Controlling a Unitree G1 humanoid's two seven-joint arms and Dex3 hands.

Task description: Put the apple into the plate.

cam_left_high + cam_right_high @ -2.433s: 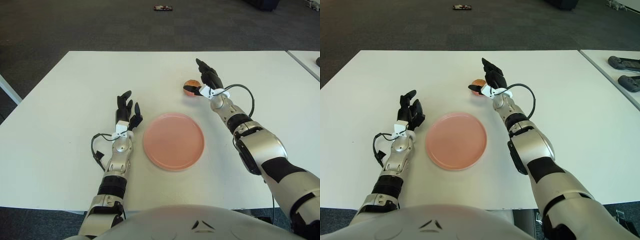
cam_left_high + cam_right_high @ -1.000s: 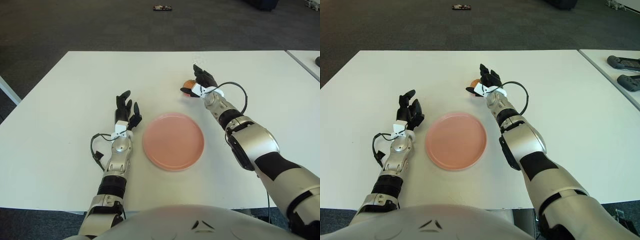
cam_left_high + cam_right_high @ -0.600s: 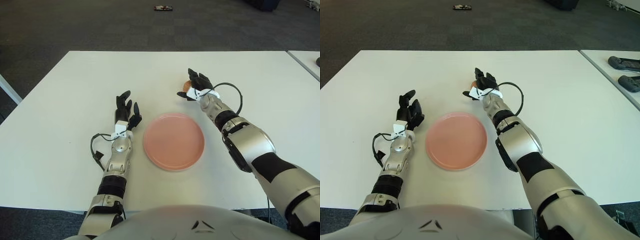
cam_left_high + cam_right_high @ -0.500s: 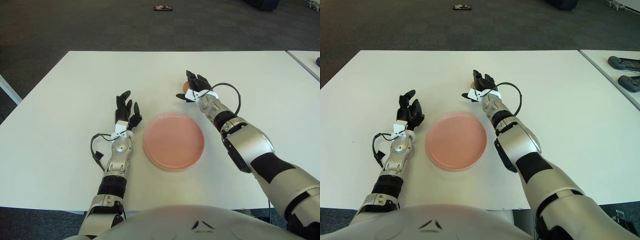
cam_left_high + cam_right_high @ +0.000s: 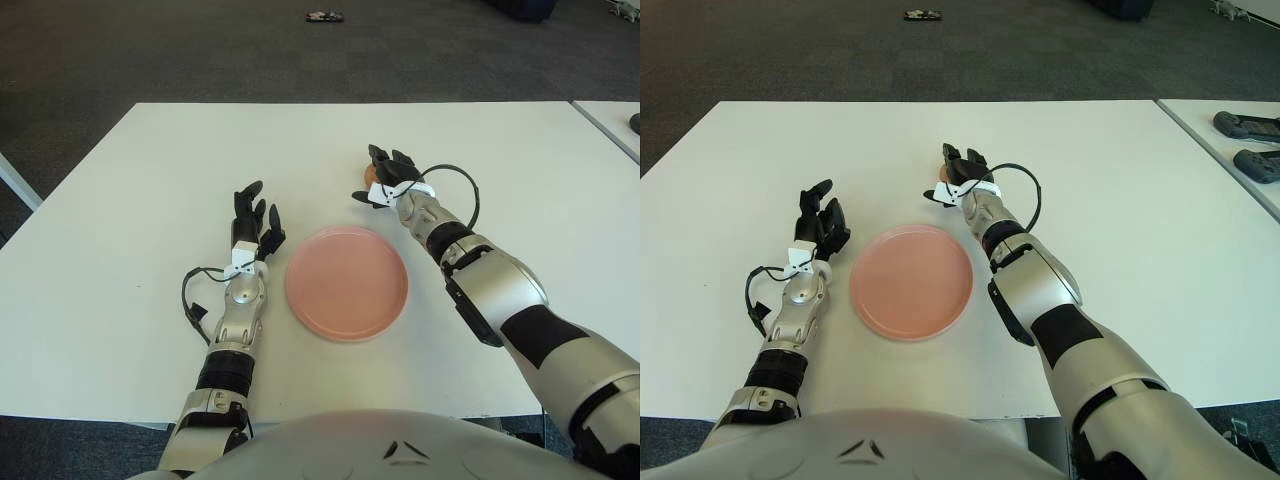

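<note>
Right hand [image 5: 388, 180] fingers open at apple [image 5: 371, 173], far-right of plate [image 5: 346, 282]; grasp, carry and release remain. Left hand [image 5: 252, 222] idle left of plate, fingers apart.

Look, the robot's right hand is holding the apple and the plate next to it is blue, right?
Not quite. The right hand doesn't hold the apple yet, and the plate is pink, not blue. The left eye view shows it on the white table, with the left hand beside it on its left.
</note>
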